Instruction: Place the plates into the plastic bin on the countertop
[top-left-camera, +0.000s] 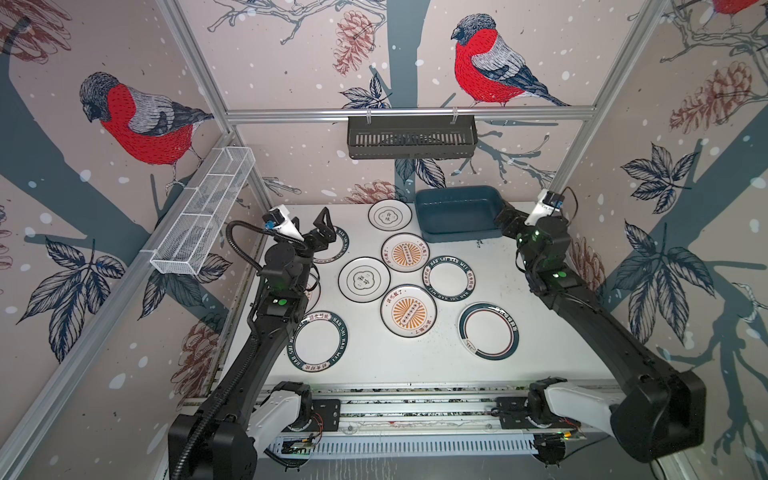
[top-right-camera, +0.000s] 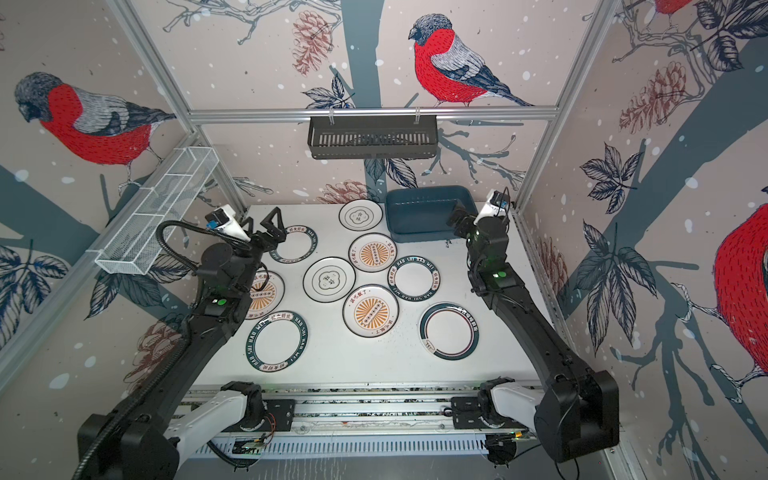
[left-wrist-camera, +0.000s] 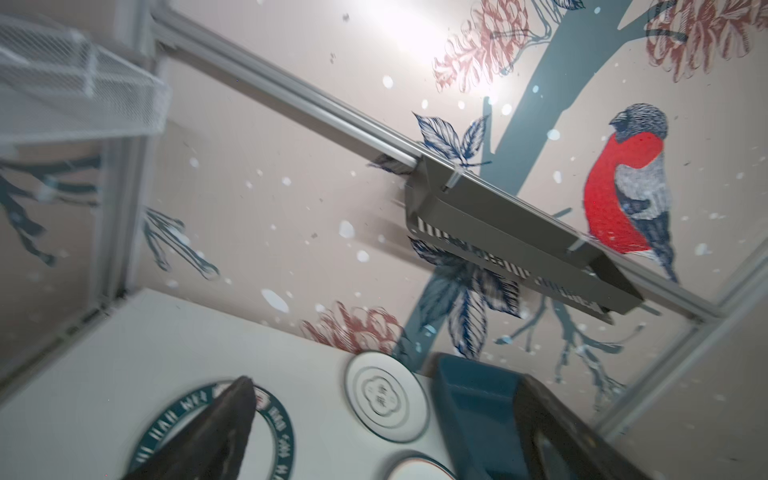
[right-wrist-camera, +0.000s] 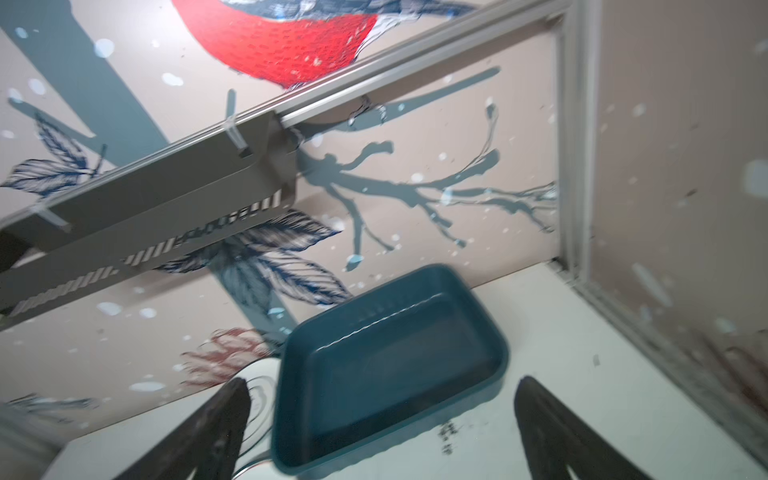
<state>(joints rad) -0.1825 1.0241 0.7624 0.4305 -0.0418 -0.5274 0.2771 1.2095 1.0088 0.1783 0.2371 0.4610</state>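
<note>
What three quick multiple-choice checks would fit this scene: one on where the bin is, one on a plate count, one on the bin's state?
1. Where does the plastic bin stand?
A. At the far edge of the countertop, right of the middle.
B. At the near left corner.
C. Hung on the rail.

2. How many plates have orange sunburst centres?
A. One.
B. Three.
C. Five.

3. What does the plastic bin hold?
A. A stack of plates.
B. One plate.
C. Nothing.

Answers:
1 A: both top views show it at the far edge, right of the middle.
2 B: two lie mid-table, and a third plate is partly hidden at the left.
3 C: its bare floor shows in the right wrist view.
</note>
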